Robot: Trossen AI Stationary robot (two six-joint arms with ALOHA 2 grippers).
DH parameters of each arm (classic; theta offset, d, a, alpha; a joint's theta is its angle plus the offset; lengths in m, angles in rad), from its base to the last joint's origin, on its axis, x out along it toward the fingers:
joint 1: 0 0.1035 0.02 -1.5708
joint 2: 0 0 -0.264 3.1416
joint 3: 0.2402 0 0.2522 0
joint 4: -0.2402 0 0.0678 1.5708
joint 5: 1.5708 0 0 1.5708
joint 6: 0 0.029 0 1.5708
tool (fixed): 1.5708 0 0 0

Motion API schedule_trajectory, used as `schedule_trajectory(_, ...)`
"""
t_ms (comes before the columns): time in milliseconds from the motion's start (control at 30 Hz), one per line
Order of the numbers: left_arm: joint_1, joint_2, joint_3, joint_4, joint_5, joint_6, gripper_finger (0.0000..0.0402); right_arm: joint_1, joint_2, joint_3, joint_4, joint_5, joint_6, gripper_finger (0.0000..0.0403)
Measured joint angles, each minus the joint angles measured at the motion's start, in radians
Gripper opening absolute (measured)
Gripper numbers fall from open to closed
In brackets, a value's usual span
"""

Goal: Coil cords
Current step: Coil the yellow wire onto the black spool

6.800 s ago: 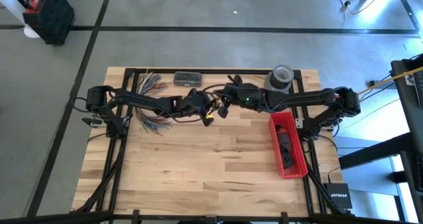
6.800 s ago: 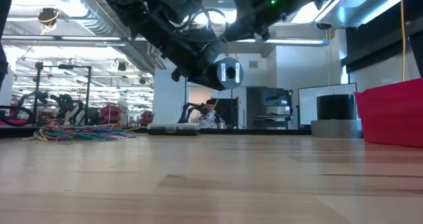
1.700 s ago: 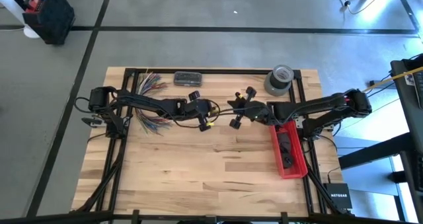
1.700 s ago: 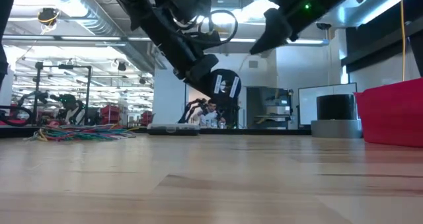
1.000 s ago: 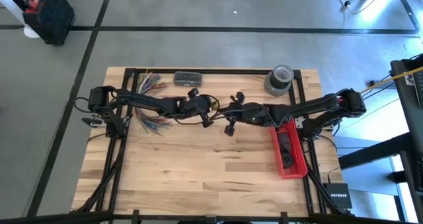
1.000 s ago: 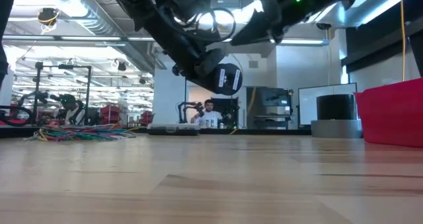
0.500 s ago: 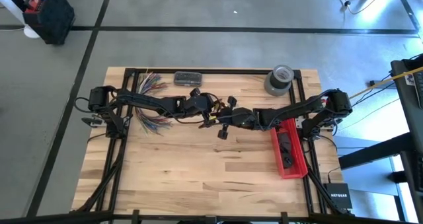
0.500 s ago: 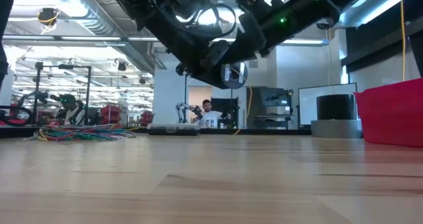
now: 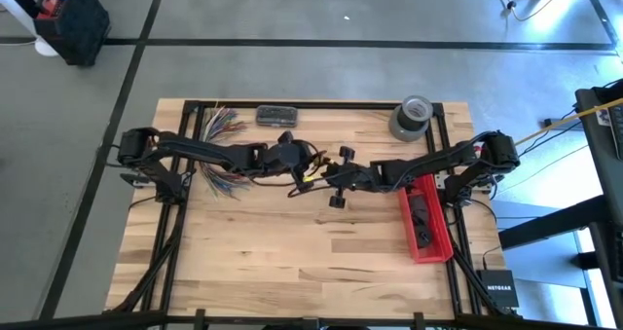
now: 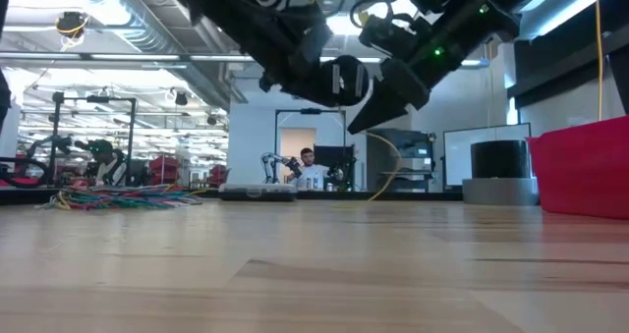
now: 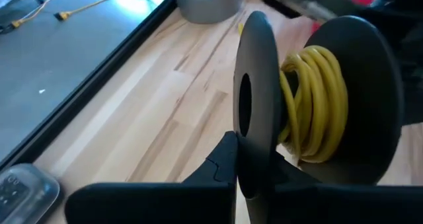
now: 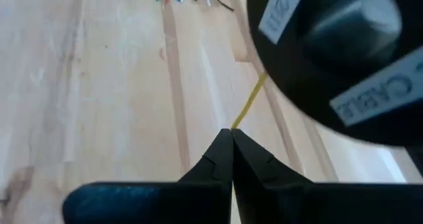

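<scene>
Bundle of coloured wires (image 9: 222,150) lies at the counter's (image 9: 292,252) back left, fanned out flat; in the low view it shows as a flat heap (image 10: 118,197) on the wood. Just right of it, near the back edge, a small grey case (image 9: 277,115).

Left tool (image 9: 297,165) is over the middle of the counter, raised clear of the wood, fingers pinched shut on the flange of a black spool (image 11: 261,112). Yellow cord (image 11: 314,105) is wound in several turns on the spool's core (the wrist view shows this best).

Right tool (image 9: 336,179) sits just right of the left one, close beside the spool (image 12: 337,59), fingers closed tight on a single strand of the cord (image 12: 248,108) that runs from the fingertips up to the spool. In the low view a loose length of cord (image 10: 388,171) hangs down in a curve from the two tools toward the counter.

Farther right, a roll of grey tape (image 9: 413,116) at the back, and a red bin (image 9: 423,213) at the right edge, dark items inside.
</scene>
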Motion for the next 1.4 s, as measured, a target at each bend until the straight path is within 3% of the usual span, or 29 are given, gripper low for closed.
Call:
schedule_trajectory(267,-0.049,-0.07,0.001,-0.019,-0.051,0.024,0.0,0.001,0.003,-0.005,-0.123,-0.009,0.121,0.0012)
schedule_trajectory(400,-0.065,-0.071,0.002,-0.056,-0.05,0.031,0.0,0.002,-0.026,0.049,-0.23,-0.019,0.126,0.006)
schedule_trajectory(500,-0.07,-0.07,0.0,-0.081,-0.046,0.034,0.0,0.002,-0.056,0.108,-0.395,-0.102,0.128,0.0097)
schedule_trajectory(567,-0.069,-0.072,0.0,-0.097,-0.046,0.039,0.0,0.002,-0.083,0.112,-0.401,-0.138,0.123,0.0116)
schedule_trajectory(700,-0.073,-0.075,0.0,-0.105,-0.047,0.045,0.0,0.002,-0.097,0.004,-0.178,-0.139,0.052,0.0139)
schedule_trajectory(867,-0.085,-0.075,0.0,-0.107,-0.043,0.059,0.0,0.001,-0.039,-0.199,0.396,-0.139,0.028,0.0142)
schedule_trajectory(967,-0.084,-0.075,0.0,-0.092,-0.044,0.062,0.0,0.001,0.027,-0.262,0.624,-0.138,0.028,0.0142)
schedule_trajectory(1133,-0.083,-0.075,0.0,-0.077,-0.045,0.072,0.0,-0.008,0.157,-0.266,0.818,-0.129,0.018,0.0143)
schedule_trajectory(1400,-0.087,-0.075,0.0,-0.069,-0.045,0.071,0.0,-0.008,0.291,-0.243,0.933,-0.137,0.02,0.0143)
